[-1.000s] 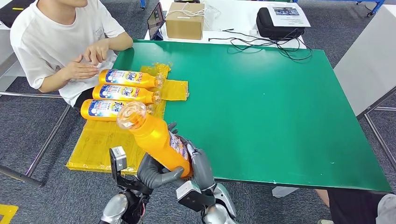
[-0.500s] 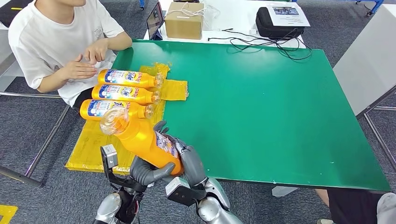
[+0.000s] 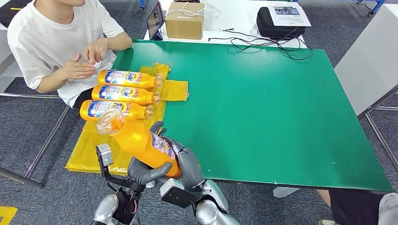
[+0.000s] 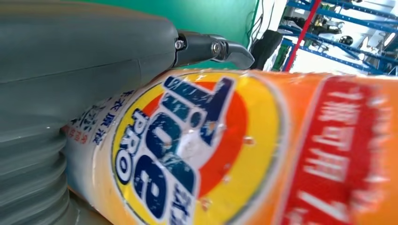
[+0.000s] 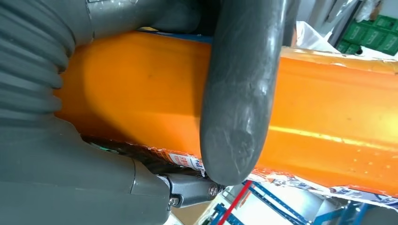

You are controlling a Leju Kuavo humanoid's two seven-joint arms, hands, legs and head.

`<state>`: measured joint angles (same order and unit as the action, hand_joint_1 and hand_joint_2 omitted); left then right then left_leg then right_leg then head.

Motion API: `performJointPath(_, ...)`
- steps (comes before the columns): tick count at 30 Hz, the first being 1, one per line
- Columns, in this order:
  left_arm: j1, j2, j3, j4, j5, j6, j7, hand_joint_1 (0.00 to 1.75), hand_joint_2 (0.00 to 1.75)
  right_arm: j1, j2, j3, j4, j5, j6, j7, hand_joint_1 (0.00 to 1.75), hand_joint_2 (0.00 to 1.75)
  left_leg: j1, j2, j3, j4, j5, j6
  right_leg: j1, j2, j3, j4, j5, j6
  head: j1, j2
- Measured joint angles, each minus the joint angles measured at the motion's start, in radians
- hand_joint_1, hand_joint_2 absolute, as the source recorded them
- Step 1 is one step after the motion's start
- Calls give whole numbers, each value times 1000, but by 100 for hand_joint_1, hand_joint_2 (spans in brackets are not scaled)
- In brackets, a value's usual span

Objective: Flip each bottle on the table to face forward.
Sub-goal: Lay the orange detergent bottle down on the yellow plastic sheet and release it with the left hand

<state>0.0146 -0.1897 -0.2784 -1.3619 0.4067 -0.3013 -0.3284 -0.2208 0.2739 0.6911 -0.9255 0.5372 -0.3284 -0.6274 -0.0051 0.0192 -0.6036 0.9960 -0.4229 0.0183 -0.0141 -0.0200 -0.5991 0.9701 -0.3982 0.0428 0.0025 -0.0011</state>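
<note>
Both robot hands, left (image 3: 143, 171) and right (image 3: 185, 161), clasp one orange bottle (image 3: 141, 140) above the desk's (image 3: 263, 103) near-left corner, tilted, clear cap up-left, label facing right.

Big green table (image 3: 263, 108) takes up most of the view, sitting on grey carpet floor (image 3: 28, 140). At 12 o'clock a white table (image 3: 234, 18) butts against it, with a cardboard box (image 3: 185, 21), a black case (image 3: 277, 26) with a printed sheet on top, and a tangle of black cables (image 3: 272, 44). At 10 o'clock a person in a white t-shirt (image 3: 51, 42) sits at the corner. Another pale tabletop (image 3: 371, 61) angles in at 2 o'clock. Blue shelving frames (image 4: 338, 28) behind, lighting bright and even.
</note>
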Motion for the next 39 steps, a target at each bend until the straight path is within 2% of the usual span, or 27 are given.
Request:
performJointPath(14,-17,-29,37,-46,129,49,0,0,175,16,2,-11,23,-45,15,22,175,175,0,0,0,0,0,0,0,0,0,0,0,0,0,0)
performJointPath(27,-72,-17,60,-11,71,41,46,0,175,13,5,-14,58,-55,4,25,175,175,0,0,0,0,0,0,0,0,0,0,0,0,0,0)
performJointPath(32,-82,-12,43,19,26,29,76,0,175,14,4,-26,54,-45,-25,38,175,175,0,0,-1,0,0,0,0,0,0,0,0,0,0,0)
performJointPath(39,-89,-4,9,50,-41,35,76,3,175,30,-13,-43,-3,-34,2,66,175,175,0,-1,-1,0,0,0,0,0,1,0,0,0,0,0)
